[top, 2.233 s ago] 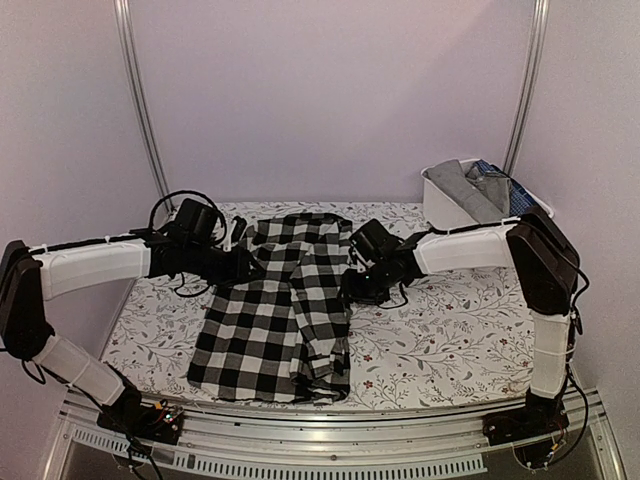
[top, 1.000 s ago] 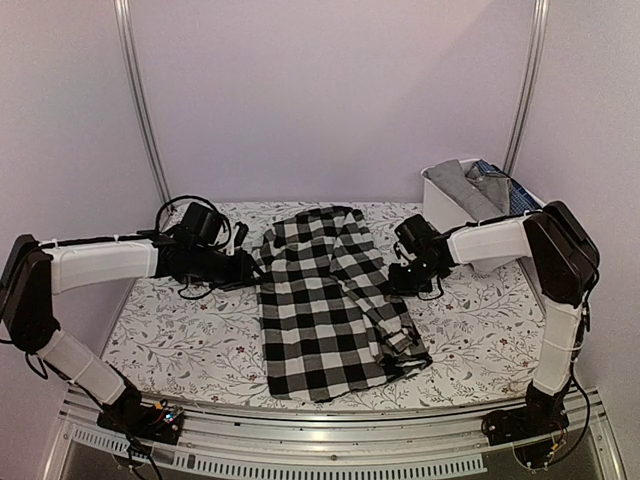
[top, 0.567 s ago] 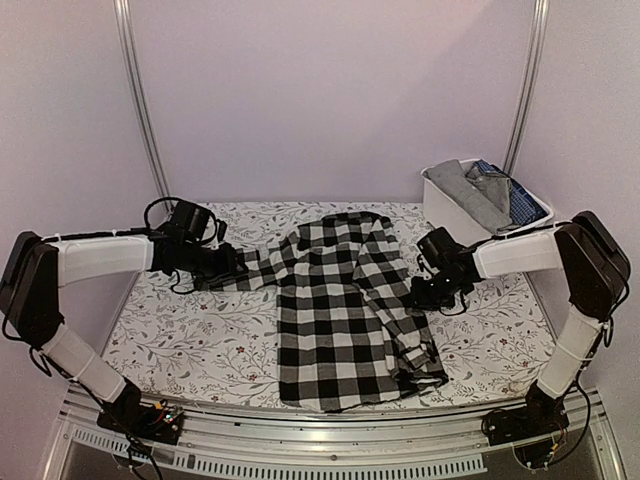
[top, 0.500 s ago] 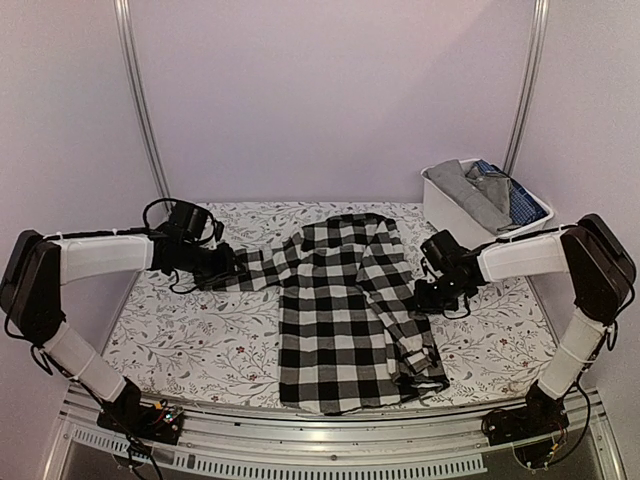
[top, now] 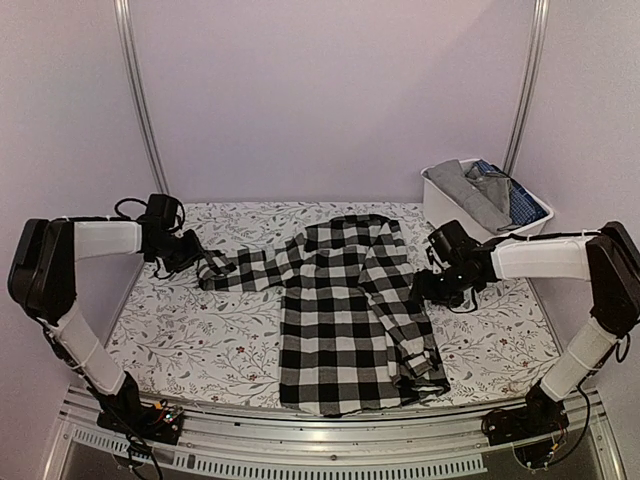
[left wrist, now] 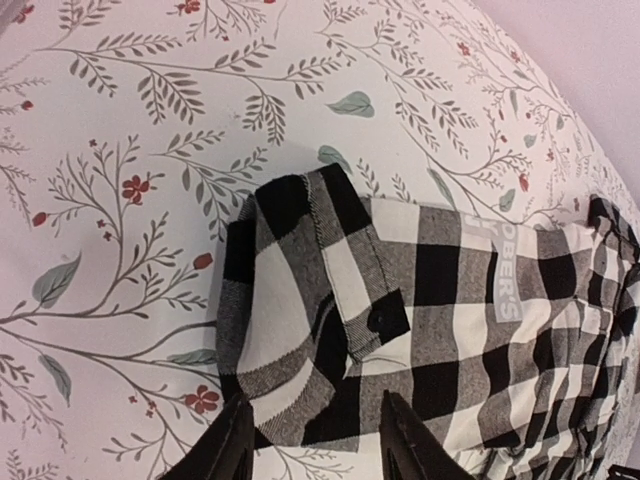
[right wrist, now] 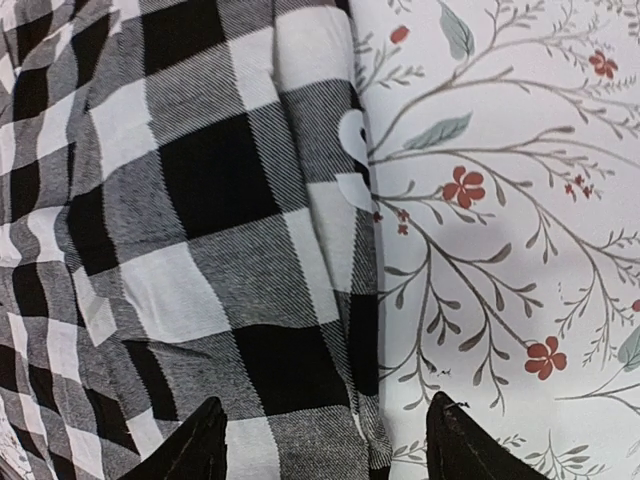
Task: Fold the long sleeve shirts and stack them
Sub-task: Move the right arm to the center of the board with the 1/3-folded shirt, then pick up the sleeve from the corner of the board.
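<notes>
Progress looks early: the black-and-white checked shirt (top: 340, 310) lies spread on the table (top: 180, 330), not yet folded, the left pincer (left wrist: 312, 400) and right pincer (right wrist: 328, 405) gaping empty at its edges, other shirts (top: 478, 185) waiting in the white bin (top: 438, 208).

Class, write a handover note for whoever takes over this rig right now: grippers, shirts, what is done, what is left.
Left gripper: open, at the cuff of the outstretched sleeve.
Right gripper: open, over the checked shirt near its edge.
Checked shirt lies spread on the table, other sleeve folded along its body.
Grey shirt and blue patterned cloth sit in the bin.
Done: nothing folded or stacked. Left: fold all, stack.
</notes>
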Controlling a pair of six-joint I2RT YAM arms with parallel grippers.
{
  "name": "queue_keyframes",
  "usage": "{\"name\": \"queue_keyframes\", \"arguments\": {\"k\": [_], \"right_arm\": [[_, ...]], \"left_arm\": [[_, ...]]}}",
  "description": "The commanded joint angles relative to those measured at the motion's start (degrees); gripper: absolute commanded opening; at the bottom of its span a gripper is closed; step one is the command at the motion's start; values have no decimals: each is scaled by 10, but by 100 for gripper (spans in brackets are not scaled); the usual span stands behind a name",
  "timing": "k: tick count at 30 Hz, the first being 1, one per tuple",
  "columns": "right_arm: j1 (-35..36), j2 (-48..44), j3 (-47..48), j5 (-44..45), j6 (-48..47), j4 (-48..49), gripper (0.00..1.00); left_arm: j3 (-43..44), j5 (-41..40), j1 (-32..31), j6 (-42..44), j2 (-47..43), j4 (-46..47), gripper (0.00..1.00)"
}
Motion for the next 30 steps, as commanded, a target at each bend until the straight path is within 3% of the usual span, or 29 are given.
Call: {"name": "queue_keyframes", "arguments": {"k": [1,7,10,16,19,30], "right_arm": [[7,-44,33,10,-24,17,71],[54,-35,57,23,-30,-1,74],[72,-29,54,21,-23,-1,73],[84,-22,47,2,-12,18,72],[90,-9,47,-4,-10,28,72],[90,52,79,-32,-3,71,72]], "left_arm": [[40,-3,20,19,62,3,44],[88,1,24,19,131,-8,48],[105,0,26,17,154,-12,43],[160,-14,39,30,205,-38,9],[196,-14,55,46,219,-52,0],[305,-31,111,75,228,-104,0]]}}
